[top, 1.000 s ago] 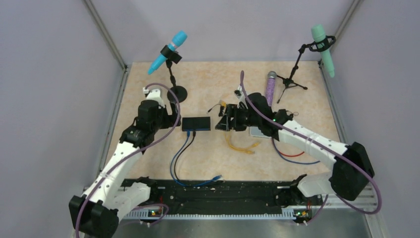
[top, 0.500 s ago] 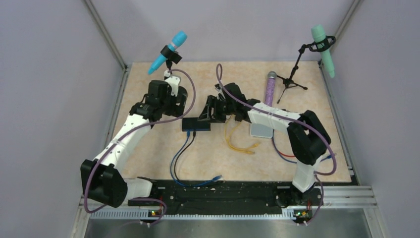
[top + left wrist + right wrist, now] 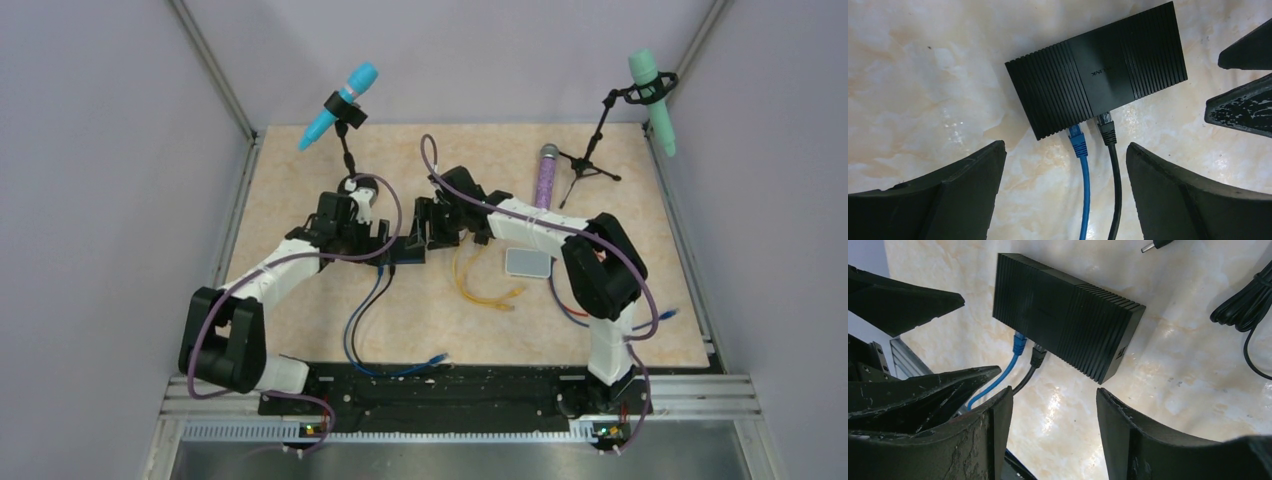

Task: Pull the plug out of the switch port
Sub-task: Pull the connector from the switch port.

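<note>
The table (image 3: 300, 170) is carrying the whole setup; the left arm (image 3: 280, 270) and the right arm (image 3: 530, 225) are both reaching in toward its middle; the switch (image 3: 1098, 70) is lying flat there between the two wrists, its socket edge facing the arm bases.

The left gripper (image 3: 1065, 150) is hanging over the switch's socket edge with its fingers spread wide; it is holding nothing and touching nothing; the two cables are running out through the gap between its fingers. The right gripper (image 3: 1054, 395) is standing partly open, over bare table just beside the switch; it is gripping nothing.

The blue cable (image 3: 1084, 195) and the black cable (image 3: 1115, 195) are trailing side by side toward the bases; the blue plug (image 3: 1077, 140) and the black plug (image 3: 1107, 131) are both sitting in neighbouring ports.

Compared with half a second ago, the two grippers are standing closer together; the left one has come in from the far-left side of the switch, and the right arm is folding in more tightly; the switch and both plugs are remaining in place.
</note>
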You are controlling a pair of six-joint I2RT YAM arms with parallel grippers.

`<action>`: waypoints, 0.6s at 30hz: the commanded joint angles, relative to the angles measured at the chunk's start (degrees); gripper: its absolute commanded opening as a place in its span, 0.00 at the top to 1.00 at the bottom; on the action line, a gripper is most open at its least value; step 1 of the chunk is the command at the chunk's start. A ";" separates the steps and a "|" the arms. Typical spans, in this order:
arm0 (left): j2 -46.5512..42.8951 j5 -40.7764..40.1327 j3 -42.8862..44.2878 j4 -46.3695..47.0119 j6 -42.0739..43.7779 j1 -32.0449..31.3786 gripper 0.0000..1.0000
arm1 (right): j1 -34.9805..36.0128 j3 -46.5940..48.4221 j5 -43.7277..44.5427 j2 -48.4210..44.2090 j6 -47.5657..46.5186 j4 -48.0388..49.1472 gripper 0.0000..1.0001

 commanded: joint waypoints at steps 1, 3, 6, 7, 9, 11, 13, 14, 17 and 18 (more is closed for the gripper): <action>2.64 5.12 -1.33 7.03 -5.95 0.23 0.06 | -1.20 2.55 -0.80 3.02 -2.47 -1.05 0.39; 3.25 6.24 -1.99 8.15 -6.77 0.25 0.08 | -1.62 3.94 -1.66 4.51 -3.09 -2.13 0.39; 2.64 5.48 -4.22 10.36 -7.06 0.28 0.08 | -1.81 5.31 -1.35 5.83 -4.29 -3.20 0.38; 2.67 5.41 -4.70 10.74 -7.02 0.24 0.08 | -1.92 5.53 -1.66 6.29 -4.31 -3.22 0.38; 2.97 5.42 -5.26 10.62 -7.93 0.23 0.09 | -1.99 6.61 -3.13 7.91 -4.50 -3.31 0.38; 2.88 5.63 -6.64 12.63 -10.04 0.23 0.12 | -1.99 8.07 -3.76 9.28 -4.92 -3.78 0.38; 2.49 6.29 -9.20 17.06 -13.29 0.23 0.14 | -1.99 9.65 -4.03 10.41 -5.15 -4.23 0.38; 2.41 7.43 -10.45 19.13 -14.32 0.27 0.15 | -1.99 10.48 -4.30 11.18 -5.29 -4.52 0.38; 2.81 10.58 -12.68 23.28 -16.92 0.16 0.18 | -1.99 13.98 -5.19 13.56 -6.06 -6.50 0.38; 2.79 11.75 -12.98 23.80 -16.87 0.15 0.19 | -2.00 15.10 -5.18 14.31 -6.53 -7.24 0.38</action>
